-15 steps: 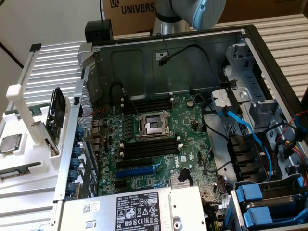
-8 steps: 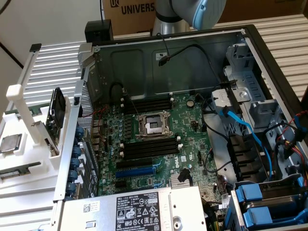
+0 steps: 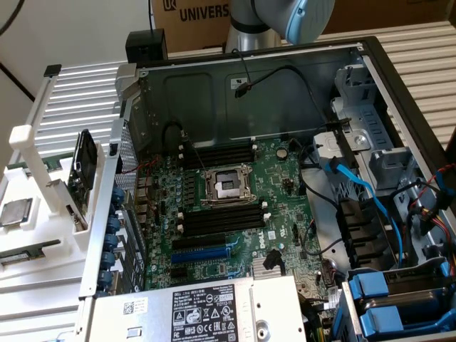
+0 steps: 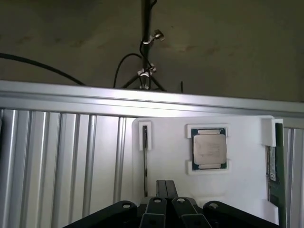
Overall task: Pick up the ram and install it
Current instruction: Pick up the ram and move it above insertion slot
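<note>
We're in a robotics lab or test workshop, by the look of it. A PC case (image 3: 285,78) lies open w/ its mobo (image 3: 285,206) bare and the PSU (image 3: 206,310) showing. Around it is a slatted alu. bench (image 3: 78,100), not office furniture. A robot arm (image 3: 285,18) hangs over the case, and a box (image 3: 192,18) behind it reads "UNIVERS". Beside the case we see a white jig (image 3: 28,178) w/ cut pockets for parts, e.g. a CPU (image 4: 209,148) and the ram (image 4: 274,166). Loose leads (image 4: 128,66) lie on a dull floor.
</note>
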Robot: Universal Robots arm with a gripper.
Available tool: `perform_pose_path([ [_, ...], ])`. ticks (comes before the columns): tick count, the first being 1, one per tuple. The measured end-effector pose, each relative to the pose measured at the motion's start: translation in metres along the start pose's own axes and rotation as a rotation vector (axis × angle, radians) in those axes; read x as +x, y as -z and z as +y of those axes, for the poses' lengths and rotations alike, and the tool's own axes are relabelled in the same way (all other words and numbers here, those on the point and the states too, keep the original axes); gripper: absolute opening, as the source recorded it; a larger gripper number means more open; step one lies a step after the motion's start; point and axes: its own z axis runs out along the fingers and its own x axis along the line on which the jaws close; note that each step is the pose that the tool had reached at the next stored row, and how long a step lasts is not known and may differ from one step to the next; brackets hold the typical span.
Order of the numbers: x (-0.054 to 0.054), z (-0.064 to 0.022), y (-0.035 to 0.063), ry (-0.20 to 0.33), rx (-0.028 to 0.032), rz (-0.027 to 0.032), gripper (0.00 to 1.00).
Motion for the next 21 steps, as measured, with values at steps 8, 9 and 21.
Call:
perform_pose_path([
  [8, 0.003, -0.0010, -0.0158, 0.000, 0.0045, -0.0010, 0.11],
  [9, 0.004, -0.0011, -0.0171, 0.000, 0.0068, -0.0009, 0.11],
  [21, 0.008, -0.0037, -0.0286, 0.001, 0.0292, 0.0001, 0.11],
])
